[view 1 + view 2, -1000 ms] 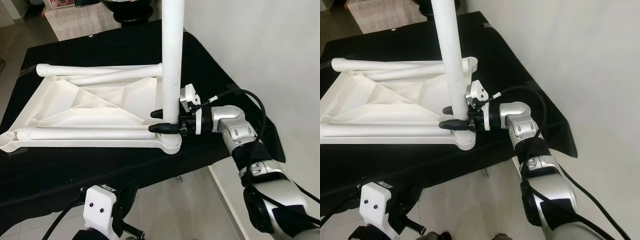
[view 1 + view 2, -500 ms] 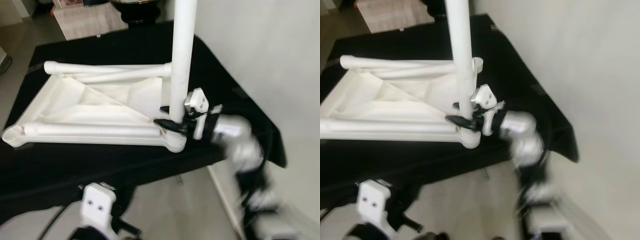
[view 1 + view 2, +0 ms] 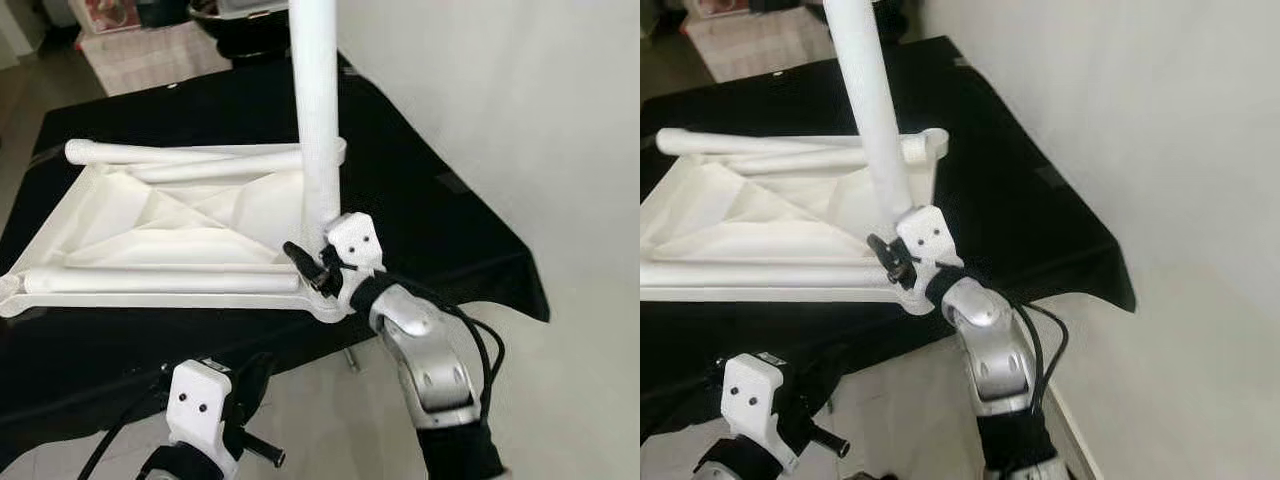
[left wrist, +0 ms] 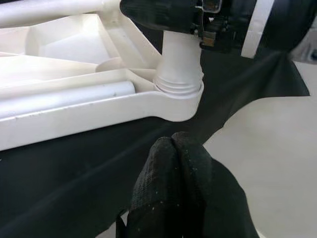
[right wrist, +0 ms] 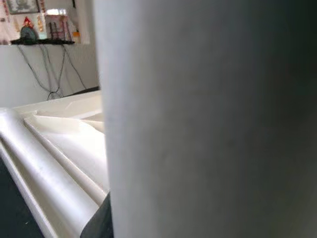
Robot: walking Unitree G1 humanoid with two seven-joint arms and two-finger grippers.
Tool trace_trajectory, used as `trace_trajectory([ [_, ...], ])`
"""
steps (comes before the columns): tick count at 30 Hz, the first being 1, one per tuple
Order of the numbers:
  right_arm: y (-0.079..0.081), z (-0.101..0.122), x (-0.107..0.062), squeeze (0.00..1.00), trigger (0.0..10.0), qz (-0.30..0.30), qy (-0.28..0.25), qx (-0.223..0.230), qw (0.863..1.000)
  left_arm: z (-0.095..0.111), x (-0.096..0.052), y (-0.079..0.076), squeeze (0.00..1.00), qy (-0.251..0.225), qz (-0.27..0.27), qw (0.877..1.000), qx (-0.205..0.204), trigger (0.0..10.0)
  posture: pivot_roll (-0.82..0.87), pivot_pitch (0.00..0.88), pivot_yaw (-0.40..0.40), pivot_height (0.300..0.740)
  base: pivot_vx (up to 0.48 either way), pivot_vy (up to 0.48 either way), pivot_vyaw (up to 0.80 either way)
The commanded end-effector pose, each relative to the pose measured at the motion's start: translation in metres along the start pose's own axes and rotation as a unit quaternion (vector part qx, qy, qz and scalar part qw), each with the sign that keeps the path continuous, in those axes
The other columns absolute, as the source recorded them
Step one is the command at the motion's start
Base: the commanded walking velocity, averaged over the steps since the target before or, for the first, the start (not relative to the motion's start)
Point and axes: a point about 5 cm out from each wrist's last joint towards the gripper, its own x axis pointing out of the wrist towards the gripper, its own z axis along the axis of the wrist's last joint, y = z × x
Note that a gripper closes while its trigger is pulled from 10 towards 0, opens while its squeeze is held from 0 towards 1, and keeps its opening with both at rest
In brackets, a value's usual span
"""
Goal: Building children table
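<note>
At the robot's left, low and short of the bench [image 3: 420,190] edge, the left tool [image 4: 181,148] hangs idle with its two black fingertips pressed together on nothing, aimed at the near corner socket [image 4: 179,91] from below and apart from it. Beyond that tool lies the white plastic tabletop [image 3: 170,215], upside down on the black cloth that covers the bench, its ribbed underside up. Three loose table legs rest on it: one leg [image 3: 160,281] along the near edge, ending just beside the right tool, and two more legs along the far edge, well apart from both tools. Farther right, the right tool [image 3: 310,268] pinches the base of the upright leg [image 3: 318,110], one black finger on each side, directly above the near right corner socket; in the left wrist view the leg's foot sits in that socket's collar, though whether it is fully home cannot be told. By my reckoning the job is early: one leg of the set is standing, and the three lying legs are yet to be fitted, after which the table would need turning right way up.
</note>
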Motion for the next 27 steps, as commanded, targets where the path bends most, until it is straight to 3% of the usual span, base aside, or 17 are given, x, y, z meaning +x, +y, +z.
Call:
trace_trajectory([
  [1,0.0,0.002,0.002,0.0,10.0,0.013,0.006,0.011,1.0,-0.005,-0.002,0.003,0.0,0.01,0.006,1.0,0.001,10.0,0.05,0.146,0.037,0.74,0.0,0.0,0.0],
  [2,-0.002,0.008,0.0,1.0,10.0,0.009,0.0,0.02,1.0,-0.005,-0.002,0.003,0.0,0.01,0.005,1.0,0.001,10.0,0.05,0.146,0.037,0.74,0.0,0.0,0.0],
  [7,-0.016,0.021,0.002,1.0,10.0,0.079,-0.03,0.025,0.996,-0.004,0.0,0.003,0.0,0.009,0.004,1.0,0.0,10.0,0.05,0.149,0.037,0.74,0.0,0.0,0.0],
  [9,-0.025,0.023,0.002,1.0,10.0,0.157,-0.037,0.02,0.987,-0.004,0.0,0.002,0.0,0.009,0.004,1.0,0.0,10.0,0.06,0.153,0.039,0.74,0.0,0.0,0.0],
  [10,-0.027,0.02,0.002,0.35,10.0,0.2,-0.026,-0.001,0.98,-0.003,0.0,0.002,0.0,0.009,0.004,1.0,0.0,10.0,0.07,0.155,0.04,0.74,0.0,0.0,0.0],
  [11,-0.027,0.02,0.002,0.35,10.0,0.2,-0.026,-0.001,0.98,-0.003,0.0,0.002,0.0,0.009,0.004,1.0,0.0,10.0,0.07,0.155,0.04,0.74,0.0,0.0,0.0],
  [12,-0.029,0.016,0.001,0.0,10.0,0.241,-0.011,-0.026,0.97,-0.003,0.0,0.001,0.0,0.009,0.004,1.0,0.0,10.0,0.07,0.157,0.04,0.74,0.0,0.0,0.0],
  [13,-0.029,0.016,0.001,0.0,10.0,0.241,-0.011,-0.026,0.97,-0.003,0.0,0.001,0.0,0.009,0.004,1.0,0.0,10.0,0.07,0.157,0.04,0.74,0.0,0.0,0.0],
  [14,-0.036,0.007,0.001,0.0,10.0,0.296,0.022,-0.047,0.954,-0.002,-0.001,0.0,0.0,0.009,0.004,1.0,0.0,10.0,0.07,0.162,0.041,0.74,0.0,0.0,0.0],
  [15,-0.038,0.006,0.001,0.0,10.0,0.305,0.029,-0.047,0.951,-0.002,-0.002,0.0,0.0,0.009,0.004,1.0,0.0,10.0,0.08,0.167,0.043,0.74,0.0,0.0,0.0],
  [23,-0.05,0.015,0.014,0.0,10.0,0.334,0.033,-0.06,0.94,0.001,-0.008,-0.002,0.0,0.014,0.001,1.0,0.0,10.0,0.1,0.191,0.053,0.74,0.0,0.0,0.0],
  [27,-0.058,0.023,0.021,0.0,10.0,0.356,0.03,-0.042,0.933,0.002,-0.012,-0.004,0.0,0.017,-0.001,1.0,-0.002,10.0,0.1,0.202,0.05,0.74,0.0,0.0,0.0],
])
